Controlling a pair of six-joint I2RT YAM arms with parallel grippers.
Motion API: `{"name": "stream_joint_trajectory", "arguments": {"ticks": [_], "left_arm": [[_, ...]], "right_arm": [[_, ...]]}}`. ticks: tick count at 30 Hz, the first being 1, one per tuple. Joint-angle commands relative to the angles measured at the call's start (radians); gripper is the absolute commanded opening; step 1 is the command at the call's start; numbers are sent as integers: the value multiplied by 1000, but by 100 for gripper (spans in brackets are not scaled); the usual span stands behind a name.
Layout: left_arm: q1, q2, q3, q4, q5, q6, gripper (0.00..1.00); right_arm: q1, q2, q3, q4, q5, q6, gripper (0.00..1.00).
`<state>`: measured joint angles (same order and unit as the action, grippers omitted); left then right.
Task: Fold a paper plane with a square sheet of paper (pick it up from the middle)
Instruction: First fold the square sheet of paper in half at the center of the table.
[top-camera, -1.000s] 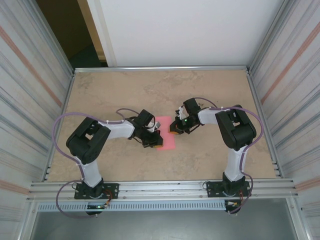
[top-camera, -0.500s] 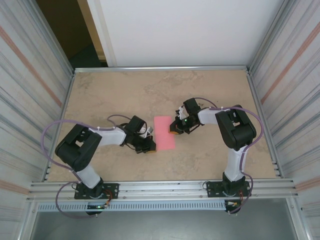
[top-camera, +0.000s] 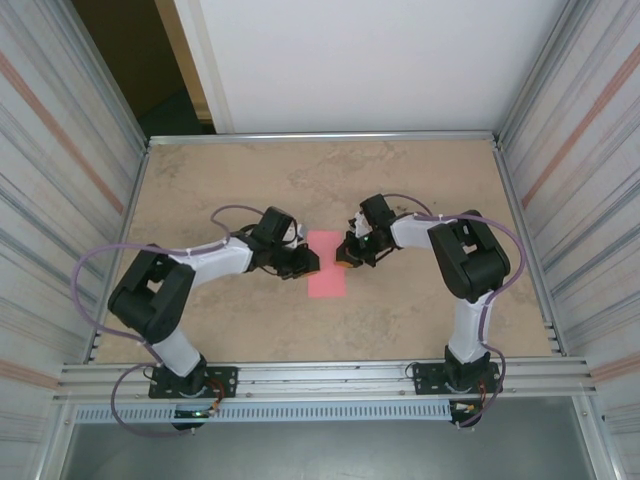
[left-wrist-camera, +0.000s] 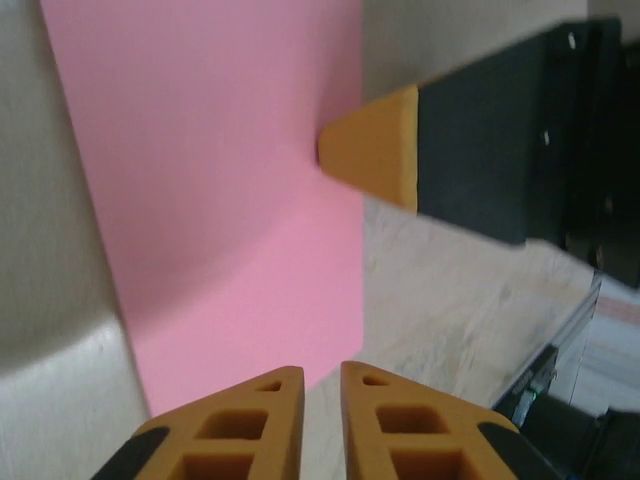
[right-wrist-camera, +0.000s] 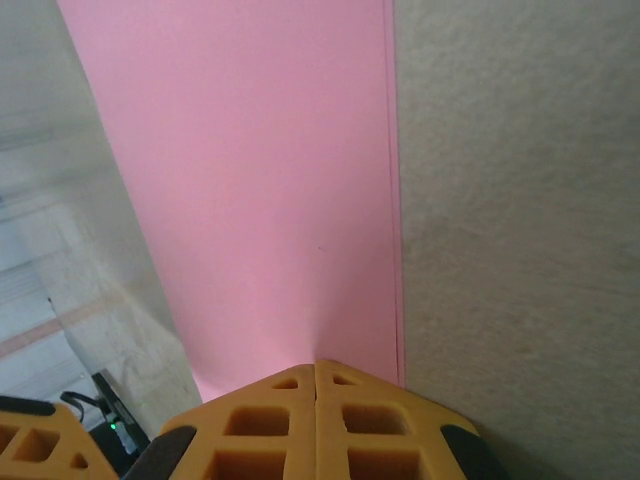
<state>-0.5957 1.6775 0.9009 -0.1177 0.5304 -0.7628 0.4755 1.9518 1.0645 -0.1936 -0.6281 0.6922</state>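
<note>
Paper (top-camera: 328, 270), pink and folded to a strip, lay flat on the table (top-camera: 420, 310) between both grippers. The left gripper (top-camera: 309, 262) showed jaws a narrow slit apart at the paper's left edge, contact unclear. The right gripper (top-camera: 345, 263) pressed closed fingertips (right-wrist-camera: 316, 420) onto the right edge.

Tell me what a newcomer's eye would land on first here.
The pink-red sheet of paper, a narrow rectangle lying flat mid-table, stands out against the beige table. The left gripper and right gripper flank it from either side, both orange-tipped and at its long edges, the right one's jaws shut.
</note>
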Motion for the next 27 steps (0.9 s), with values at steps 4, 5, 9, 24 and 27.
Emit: {"name": "stream_joint_trajectory", "arguments": {"ticks": [4, 5, 9, 24, 27], "left_arm": [[47, 54, 70, 49, -7, -38, 24], [52, 59, 75, 62, 3, -40, 25], [59, 76, 97, 69, 14, -32, 27], [61, 164, 132, 57, 31, -12, 31], [63, 188, 139, 36, 5, -36, 32]], "right_arm": [[16, 32, 36, -129, 153, -40, 9], [18, 9, 40, -131, 134, -57, 11], [11, -106, 16, -95, 56, -59, 25], [16, -408, -267, -41, 204, 170, 44], [26, -410, -287, -44, 183, 186, 44]]}}
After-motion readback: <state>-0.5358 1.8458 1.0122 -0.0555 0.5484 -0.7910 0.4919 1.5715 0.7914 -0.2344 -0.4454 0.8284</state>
